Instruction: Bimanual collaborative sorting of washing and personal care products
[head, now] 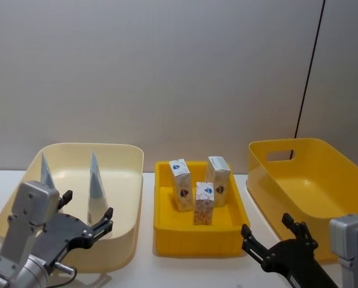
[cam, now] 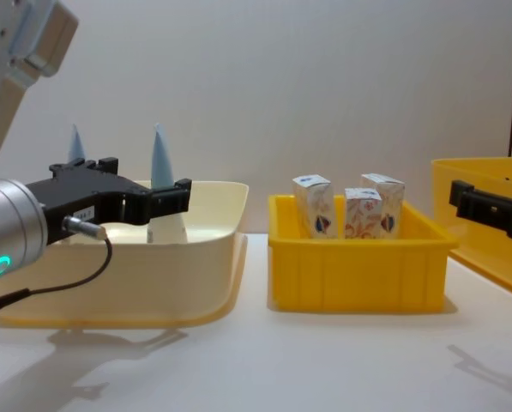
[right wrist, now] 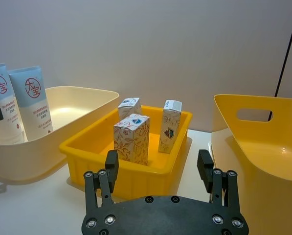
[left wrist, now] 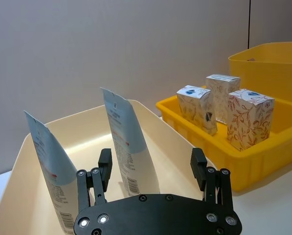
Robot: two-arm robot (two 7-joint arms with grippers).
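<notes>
Left pincer point(left wrist: 151, 159) gapes empty near the tubes point(left wrist: 123, 142); right pincer point(right wrist: 157, 159) gapes empty too.

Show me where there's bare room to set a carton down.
Freest: the bare floor of the large yellow bin. Also in the cream bin, between the right tube and the right wall. Crowded: the small yellow tray, three cartons clustered. Left hand and right hand hover open.

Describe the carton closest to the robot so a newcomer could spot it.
On the table, find the small yellow tray between the cream bin and the big yellow bin. Three upright cartons stand in it. The front carton stands alone nearest the robot, ahead of the other two.
</notes>
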